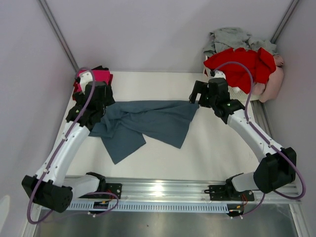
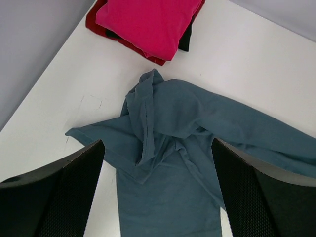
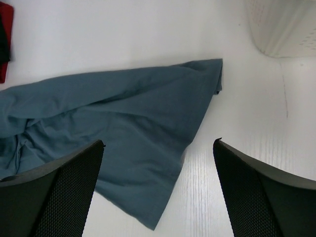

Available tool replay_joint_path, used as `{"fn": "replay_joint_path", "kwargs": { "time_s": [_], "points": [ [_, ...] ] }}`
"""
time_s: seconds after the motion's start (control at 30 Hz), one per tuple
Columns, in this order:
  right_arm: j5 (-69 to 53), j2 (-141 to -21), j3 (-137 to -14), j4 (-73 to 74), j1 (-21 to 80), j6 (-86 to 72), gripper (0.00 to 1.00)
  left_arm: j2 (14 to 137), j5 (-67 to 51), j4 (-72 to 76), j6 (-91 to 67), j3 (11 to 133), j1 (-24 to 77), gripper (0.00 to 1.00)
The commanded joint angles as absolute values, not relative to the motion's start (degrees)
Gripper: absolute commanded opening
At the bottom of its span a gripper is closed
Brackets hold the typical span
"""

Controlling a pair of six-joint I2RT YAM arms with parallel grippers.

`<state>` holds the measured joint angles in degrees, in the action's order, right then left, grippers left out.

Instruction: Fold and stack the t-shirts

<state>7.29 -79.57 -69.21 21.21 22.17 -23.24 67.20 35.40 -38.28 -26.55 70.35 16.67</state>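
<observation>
The slate blue-grey t-shirt [image 1: 148, 126] is lying unfolded and wrinkled in the middle of the white counter [image 1: 217, 148], stretching from left to right between the two arms. One part of it is hanging down towards the near edge.

The left hand [image 2: 158, 148] is hovering above the left end of this t-shirt. Its fingers [image 2: 54, 197] are standing wide apart and are holding nothing. In the left wrist view a raised ridge of cloth is running between them, below the hand, and I cannot tell whether the tips are touching the fabric.

The right hand [image 3: 159, 148] is hovering above the far right corner of the same t-shirt, also spread wide and holding nothing. The cloth is lying under its left finger [image 3: 54, 197], while the right finger is standing over bare counter, and the pointed corner is lying just beyond the hand.

At the far left corner a folded stack is sitting: the magenta t-shirt [image 2: 143, 22] on top, the black t-shirt [image 2: 185, 42] and the folded red t-shirt [image 2: 94, 22] under it.

At the far right the white basket [image 3: 281, 29] is carrying the loose red t-shirt [image 1: 242, 64], the grey t-shirt [image 1: 232, 37] and the pale pink t-shirt [image 1: 274, 84].
</observation>
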Motion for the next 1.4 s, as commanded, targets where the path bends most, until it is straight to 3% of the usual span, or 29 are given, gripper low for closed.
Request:
{"fn": "replay_joint_path", "kwargs": {
  "time_s": [0.0, 0.23, 0.4, 0.87, 1.17, 1.37],
  "points": [
    [3.96, -78.57, -69.00, 23.98, 23.20, -24.77, 0.95, 62.58, 36.12, -39.54, -28.91, 68.03, 16.17, 0.94],
    [0.62, -81.55, -62.32, 23.47, 27.86, -26.98, 0.91, 62.48, 35.52, -46.49, -34.53, 61.79, 13.82, 0.92],
    [-5.34, -89.54, -64.68, 23.56, 27.95, -26.63, 0.88, 68.72, 25.94, -46.85, -38.84, 60.65, 7.57, 0.89],
    [-10.81, -100.37, -66.80, 27.07, 30.67, -25.93, 0.82, 79.10, 21.27, -46.50, -41.31, 59.41, 4.57, 0.87],
    [-10.99, -105.81, -66.36, 25.58, 32.25, -26.45, 0.66, 79.72, 19.78, -45.97, -40.69, 59.77, 4.57, 0.86],
    [-7.83, -107.58, -66.36, 25.75, 32.26, -27.42, 0.33, 79.01, 18.99, -45.26, -40.17, 59.41, 4.57, 0.86]
  ]
}}
